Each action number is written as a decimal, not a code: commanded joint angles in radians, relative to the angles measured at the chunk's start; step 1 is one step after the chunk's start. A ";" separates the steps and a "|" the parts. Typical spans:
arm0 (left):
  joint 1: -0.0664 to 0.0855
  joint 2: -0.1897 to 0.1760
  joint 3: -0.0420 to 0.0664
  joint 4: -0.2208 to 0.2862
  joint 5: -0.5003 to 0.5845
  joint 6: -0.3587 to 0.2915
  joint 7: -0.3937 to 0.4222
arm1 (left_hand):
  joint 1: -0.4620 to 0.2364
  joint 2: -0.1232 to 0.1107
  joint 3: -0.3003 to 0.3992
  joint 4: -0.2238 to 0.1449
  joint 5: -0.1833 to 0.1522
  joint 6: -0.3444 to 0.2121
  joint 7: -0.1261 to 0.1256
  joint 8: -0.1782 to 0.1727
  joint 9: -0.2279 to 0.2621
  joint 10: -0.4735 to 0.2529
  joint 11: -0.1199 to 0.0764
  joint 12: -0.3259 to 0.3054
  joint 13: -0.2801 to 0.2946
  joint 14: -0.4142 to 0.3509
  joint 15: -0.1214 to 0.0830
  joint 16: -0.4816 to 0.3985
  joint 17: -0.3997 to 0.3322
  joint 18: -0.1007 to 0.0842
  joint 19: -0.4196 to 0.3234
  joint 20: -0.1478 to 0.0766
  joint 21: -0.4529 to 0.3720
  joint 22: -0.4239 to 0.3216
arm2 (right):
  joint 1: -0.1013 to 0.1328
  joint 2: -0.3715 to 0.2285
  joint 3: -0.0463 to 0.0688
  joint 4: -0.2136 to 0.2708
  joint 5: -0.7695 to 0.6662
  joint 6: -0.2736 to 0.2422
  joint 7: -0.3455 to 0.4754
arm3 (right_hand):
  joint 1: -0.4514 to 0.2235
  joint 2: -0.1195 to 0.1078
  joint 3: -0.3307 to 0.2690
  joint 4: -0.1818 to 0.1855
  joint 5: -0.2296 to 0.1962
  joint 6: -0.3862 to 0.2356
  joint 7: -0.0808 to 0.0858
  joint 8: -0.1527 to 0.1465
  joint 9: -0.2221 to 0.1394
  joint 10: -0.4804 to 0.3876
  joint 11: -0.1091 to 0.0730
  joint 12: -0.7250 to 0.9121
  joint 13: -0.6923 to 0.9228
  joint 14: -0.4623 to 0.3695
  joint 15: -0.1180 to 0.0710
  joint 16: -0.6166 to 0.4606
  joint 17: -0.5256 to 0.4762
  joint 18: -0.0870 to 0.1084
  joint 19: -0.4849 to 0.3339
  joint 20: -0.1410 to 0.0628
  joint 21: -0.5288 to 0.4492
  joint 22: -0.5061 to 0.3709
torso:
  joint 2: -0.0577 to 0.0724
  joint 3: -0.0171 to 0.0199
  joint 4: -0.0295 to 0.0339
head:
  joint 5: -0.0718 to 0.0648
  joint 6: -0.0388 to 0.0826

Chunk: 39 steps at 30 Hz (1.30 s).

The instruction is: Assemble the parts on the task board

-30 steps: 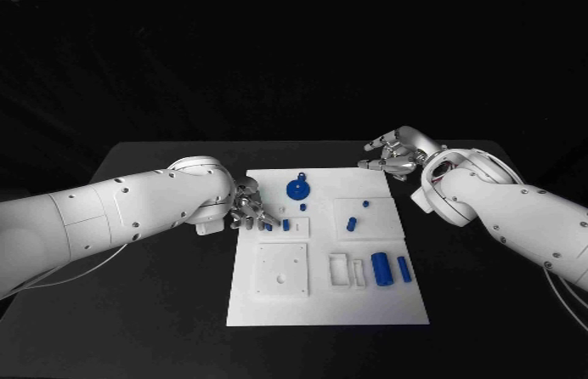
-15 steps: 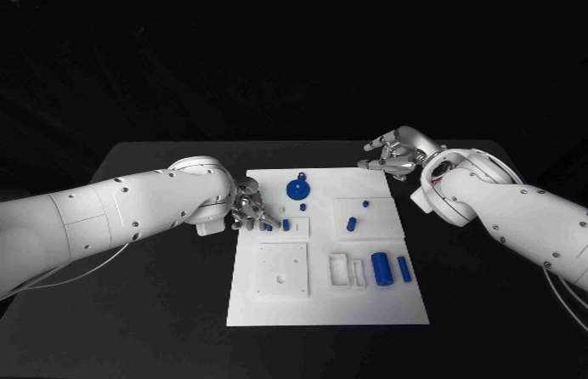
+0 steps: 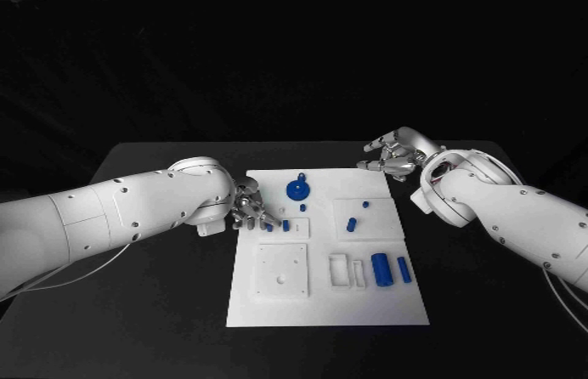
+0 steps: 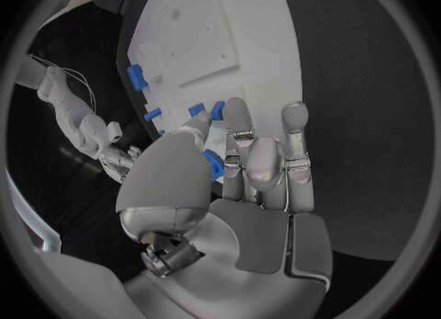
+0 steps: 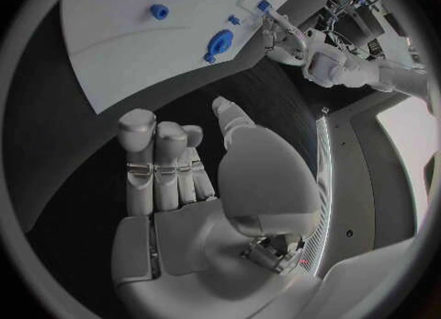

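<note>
Seven blue parts lie on the task board (image 3: 368,307) by my count in the head view: round part (image 3: 298,188) with a peg near the top middle of the board, tiny stub (image 3: 302,207) just below it, short peg (image 3: 285,224) beside my fingers, two small pegs (image 3: 365,202) (image 3: 352,223) on the raised plate right of centre, and a fat cylinder (image 3: 382,268) with a slim bar (image 3: 404,268) side by side lower right. An eighth, a blue piece (image 4: 213,165), is pinched between thumb and fingers of my left hand (image 3: 251,213), at the board's left edge, left of frame centre. Nothing on the board has moved over the last second; the left hand has barely shifted, maybe a touch lower on the same spot. My judgement: mid-placement or fine alignment of that piece, with assembly early since most parts lie loose. White fixtures: one square plate (image 3: 282,268) lower left of the board and two narrow frames (image 3: 338,270) (image 3: 358,271) beside it. One right hand (image 3: 392,156), unchanged, sits off the board's upper right corner over the black table (image 3: 147,311), loose, holding nothing, thumb standing off from the fingers.
</note>
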 commanded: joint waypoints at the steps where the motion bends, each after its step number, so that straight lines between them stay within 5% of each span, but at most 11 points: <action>1: 0.000 0.001 0.000 0.002 0.013 -0.016 0.005 | 0.000 -0.013 -0.002 0.012 -0.006 0.005 -0.001 -0.004 0.002 0.050 0.003 -0.002 0.001 -0.003 -0.006 -0.006 0.001 -0.011 0.002 -0.007 -0.006 0.018 | -0.001 0.001 0.000 0.000 -0.002 0.012 0.009 | -0.011 0.001 0.000 0.004 0.006 -0.006 0.001 -0.006 -0.001 -0.007 0.003 -0.006 -0.001 -0.001 -0.001 -0.006 -0.001 0.014 0.007 -0.001 -0.003 0.093 | 0.000 0.0000 0.0003 | -0.001 0.000; 18: 0.000 -0.019 0.005 0.016 0.033 -0.023 0.008 | 0.002 -0.022 -0.004 0.033 -0.014 0.006 0.000 -0.004 0.005 0.050 0.003 -0.002 -0.001 -0.003 -0.006 -0.007 0.000 -0.010 0.003 -0.007 -0.006 0.018 | -0.001 0.001 0.000 0.000 -0.002 0.010 0.010 | -0.011 0.001 0.000 0.004 0.006 -0.006 0.001 -0.006 -0.001 -0.007 0.003 -0.006 -0.001 -0.001 -0.001 -0.006 -0.001 0.014 0.007 -0.001 -0.003 0.093 | -0.001 -0.0003 0.0000 | -0.003 0.000; 22: 0.001 -0.032 0.020 0.026 0.102 -0.033 0.033 | 0.001 -0.021 -0.005 0.037 -0.017 -0.010 0.005 -0.005 0.005 0.049 0.008 -0.027 -0.010 -0.020 -0.002 -0.028 -0.031 -0.019 -0.011 -0.009 -0.020 0.015 | -0.001 0.000 0.000 0.000 -0.002 0.009 0.010 | -0.011 0.001 0.000 0.004 0.006 -0.006 0.001 -0.006 -0.001 -0.007 0.003 -0.006 -0.001 -0.001 -0.001 -0.006 -0.001 0.014 0.007 -0.001 -0.003 0.093 | -0.002 0.0004 0.0015 | -0.005 0.003; 24: 0.002 -0.038 0.036 0.032 0.144 -0.046 0.053 | -0.013 -0.031 -0.010 0.046 -0.064 -0.016 0.007 -0.002 0.009 0.049 0.009 -0.032 -0.011 -0.023 -0.002 -0.033 -0.038 -0.022 -0.011 -0.012 -0.024 0.015 | -0.001 0.000 0.000 0.000 -0.002 0.009 0.010 | -0.011 0.001 0.000 0.004 0.006 -0.006 0.001 -0.006 -0.001 -0.007 0.003 -0.006 -0.001 -0.001 -0.001 -0.006 -0.001 0.014 0.007 -0.001 -0.003 0.093 | -0.001 0.0002 0.0011 | -0.005 0.005; 26: 0.004 -0.042 0.044 0.035 0.173 -0.058 0.067 | -0.016 -0.040 -0.015 0.054 -0.069 -0.028 0.010 0.000 0.011 0.047 0.011 -0.042 -0.014 -0.033 -0.003 -0.044 -0.056 -0.026 -0.015 -0.016 -0.029 0.014 | -0.001 0.000 0.000 -0.001 -0.002 0.008 0.010 | -0.011 0.001 0.000 0.004 0.006 -0.006 0.001 -0.006 -0.001 -0.007 0.003 -0.006 -0.001 -0.001 -0.001 -0.006 -0.001 0.014 0.007 -0.001 -0.003 0.093 | 0.000 -0.0003 0.0008 | -0.005 0.005; 30: 0.010 -0.051 0.058 0.044 0.229 -0.097 0.102 | -0.025 -0.043 -0.031 0.051 -0.071 -0.137 0.040 -0.013 -0.042 0.028 0.026 -0.115 -0.040 -0.099 0.002 -0.133 -0.190 -0.040 -0.046 -0.021 -0.061 0.004 | -0.001 -0.001 0.000 -0.001 -0.002 0.008 0.010 | -0.011 0.001 0.000 0.004 0.006 -0.006 0.001 -0.006 -0.001 -0.007 0.003 -0.006 -0.001 -0.001 -0.001 -0.006 -0.001 0.014 0.007 -0.001 -0.003 0.093 | -0.001 0.0001 0.0011 | -0.005 0.006; 32: 0.014 -0.055 0.064 0.047 0.248 -0.121 0.124 | -0.014 -0.036 -0.037 0.030 -0.070 -0.225 0.067 -0.017 -0.098 -0.029 0.039 -0.165 -0.056 -0.152 0.014 -0.175 -0.222 -0.048 -0.074 -0.015 -0.093 -0.009 | -0.001 -0.002 0.000 -0.001 -0.002 0.008 0.010 | -0.011 0.001 0.000 0.004 0.006 -0.006 0.001 -0.006 -0.001 -0.007 0.003 -0.006 -0.001 -0.001 -0.001 -0.006 -0.001 0.014 0.007 -0.001 -0.003 0.093 | 0.000 -0.0004 0.0009 | -0.005 0.007; 35: 0.017 -0.057 0.067 0.049 0.259 -0.151 0.153 | -0.005 -0.019 -0.047 -0.008 -0.070 -0.276 0.091 -0.009 -0.187 -0.081 0.061 -0.218 -0.072 -0.206 0.039 -0.229 -0.261 -0.049 -0.109 0.008 -0.153 -0.044 | -0.001 -0.002 0.000 -0.001 -0.002 0.008 0.009 | -0.011 0.001 0.000 0.004 0.006 -0.006 0.001 -0.006 -0.001 -0.007 0.003 -0.006 -0.001 -0.001 -0.001 -0.006 -0.001 0.014 0.007 -0.001 -0.003 0.093 | 0.000 0.0001 0.0012 | -0.005 0.009; 37: 0.019 -0.057 0.068 0.051 0.250 -0.179 0.177 | 0.059 0.025 -0.037 -0.076 -0.060 -0.288 0.102 -0.003 -0.258 -0.109 0.071 -0.248 -0.083 -0.226 0.051 -0.259 -0.294 -0.044 -0.117 0.022 -0.192 -0.071 | -0.001 -0.003 0.000 0.000 -0.002 0.008 0.010 | -0.011 0.001 0.000 0.004 0.006 -0.006 0.001 -0.006 -0.001 -0.007 0.003 -0.006 -0.001 -0.001 -0.001 -0.006 -0.001 0.014 0.007 -0.001 -0.003 0.093 | 0.000 -0.0001 0.0014 | -0.006 0.010; 39: 0.019 -0.054 0.068 0.053 0.218 -0.206 0.207 | 0.175 0.074 -0.008 -0.177 0.087 -0.290 0.114 -0.003 -0.334 -0.157 0.086 -0.310 -0.112 -0.268 0.068 -0.323 -0.343 -0.045 -0.142 0.038 -0.249 -0.111 | -0.001 -0.004 0.000 0.000 -0.002 0.007 0.010 | -0.011 0.001 0.000 0.004 0.006 -0.006 0.001 -0.006 -0.001 -0.007 0.003 -0.006 -0.001 -0.001 -0.001 -0.006 -0.001 0.014 0.007 -0.001 -0.003 0.093 | 0.000 -0.0007 0.0013 | -0.007 0.011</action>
